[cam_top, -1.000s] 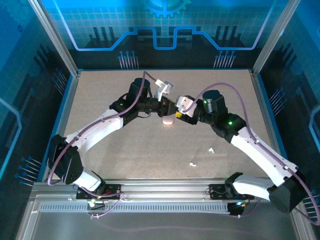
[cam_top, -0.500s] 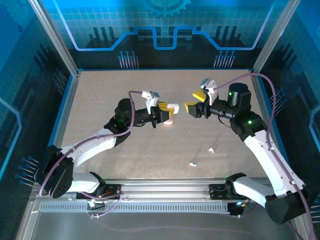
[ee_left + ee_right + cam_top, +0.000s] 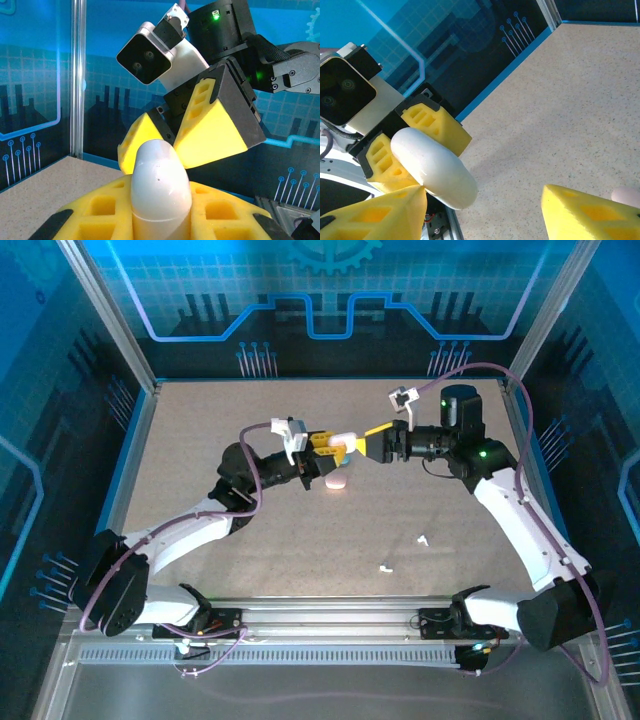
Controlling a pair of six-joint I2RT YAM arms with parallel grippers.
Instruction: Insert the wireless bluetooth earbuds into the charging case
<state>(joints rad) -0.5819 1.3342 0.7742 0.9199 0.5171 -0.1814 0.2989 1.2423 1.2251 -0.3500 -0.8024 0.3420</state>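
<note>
Left tool (image 3: pixel 330 444) clenched on white case (image 3: pixel 160 185); right tool (image 3: pixel 368 442) spread open at its tip.
Earbuds (image 3: pixel 422 538) lie on the bench (image 3: pixel 250 540), well apart; case's base hidden between pads (image 3: pixel 100 207).

the top view is evenly lit from above: the table (image 3: pixel 200 440) is bright and sandy, while the blue walls (image 3: pixel 40 440) at 9 and 3 o'clock are dim. faint, soft shadows lie beneath the arms (image 3: pixel 190 530). in the left wrist view the white case (image 3: pixel 160 185) at 6 o'clock carries a broad, soft sheen. in the right wrist view the yellow fingers (image 3: pixel 590 215) at 5 and 7 o'clock seem slightly out of focus.
</note>
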